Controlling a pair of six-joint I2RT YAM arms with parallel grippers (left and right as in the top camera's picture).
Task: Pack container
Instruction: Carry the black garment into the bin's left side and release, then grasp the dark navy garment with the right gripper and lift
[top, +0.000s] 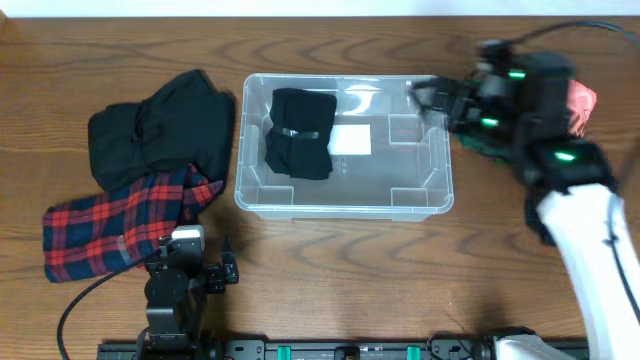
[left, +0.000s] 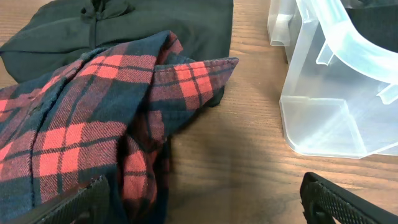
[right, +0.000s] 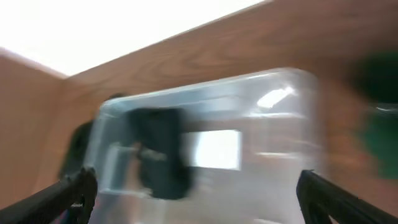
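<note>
The clear plastic container (top: 420, 190) stands mid-table with a white label (top: 350, 140) on its base and a folded black garment (top: 298, 133) lying in its left part. It also shows in the left wrist view (left: 329, 118) and, blurred, in the right wrist view (right: 292, 130). A black garment (top: 160, 130) and a red plaid shirt (top: 110, 225) lie left of the container; the plaid shirt (left: 81, 124) fills the left part of the left wrist view. My left gripper (top: 228, 270) is open and empty, low at the table's front. My right gripper (top: 432, 98) is open and empty above the container's right end.
A green item (top: 480, 150) and a pink-red item (top: 582, 100) lie right of the container, partly hidden by my right arm. The table's back edge runs along the top of the overhead view.
</note>
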